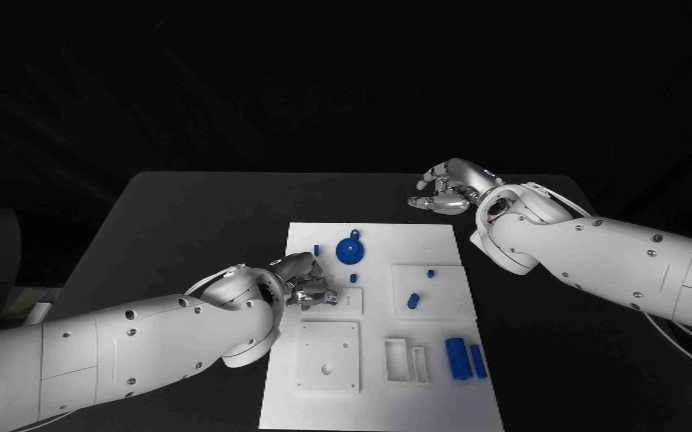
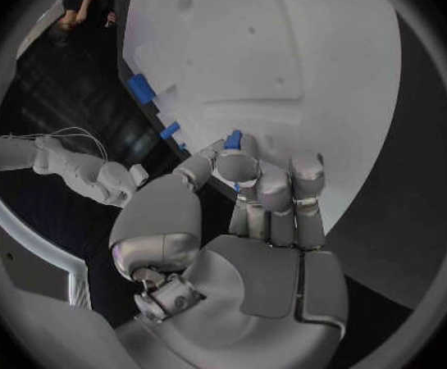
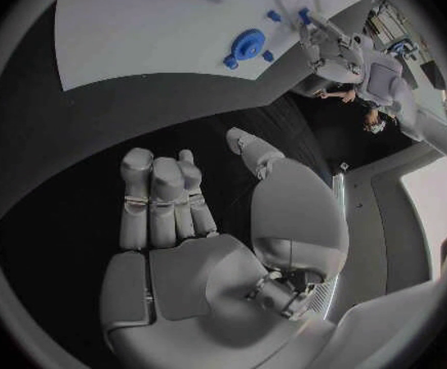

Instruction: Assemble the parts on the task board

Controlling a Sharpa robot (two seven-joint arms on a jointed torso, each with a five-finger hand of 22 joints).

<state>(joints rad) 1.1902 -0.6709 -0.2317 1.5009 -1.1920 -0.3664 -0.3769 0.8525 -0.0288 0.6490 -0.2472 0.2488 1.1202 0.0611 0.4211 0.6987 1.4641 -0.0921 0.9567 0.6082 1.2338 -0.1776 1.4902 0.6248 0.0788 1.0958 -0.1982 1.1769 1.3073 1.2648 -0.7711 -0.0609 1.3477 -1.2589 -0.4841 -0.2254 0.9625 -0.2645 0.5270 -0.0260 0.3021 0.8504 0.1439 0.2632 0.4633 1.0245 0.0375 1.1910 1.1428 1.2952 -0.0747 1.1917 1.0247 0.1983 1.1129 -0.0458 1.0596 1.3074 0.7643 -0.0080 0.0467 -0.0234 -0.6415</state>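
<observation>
Progress looks partial, judging by how things lie. On the task board (image 1: pixel 382 327) a round blue gear-like part (image 1: pixel 351 250) sits near the far edge, while several small blue parts are loose or standing about the middle: one small peg (image 1: pixel 430 274), another short piece (image 1: pixel 414 300), and a pair of longer bars (image 1: pixel 462 357) near the board's near right corner. White blocks (image 1: pixel 329 355) with what look like sockets lie at the near end with nothing blue in them — so most of the fitting seems yet to do.

The left hand (image 1: pixel 300 284) hovers over the board's left side, fingers curled together, and the left wrist view shows a small blue part (image 2: pixel 234 140) pinched at the fingertips (image 2: pixel 235 166). Its exact shape is hard to make out, since the fingers hide most of it. What shows is a short stub that points out past the fingertips toward the board; I cannot tell its long axis with confidence.

The right hand (image 1: pixel 450 188) is beyond the board's far right corner, over the black table (image 1: pixel 188 222), well apart from the parts. In the right wrist view its fingers (image 3: pixel 157 197) are bent and side by side, the thumb apart, with nothing held.

The two bars at the near right lie side by side, long axes running roughly from near edge to far edge.
</observation>
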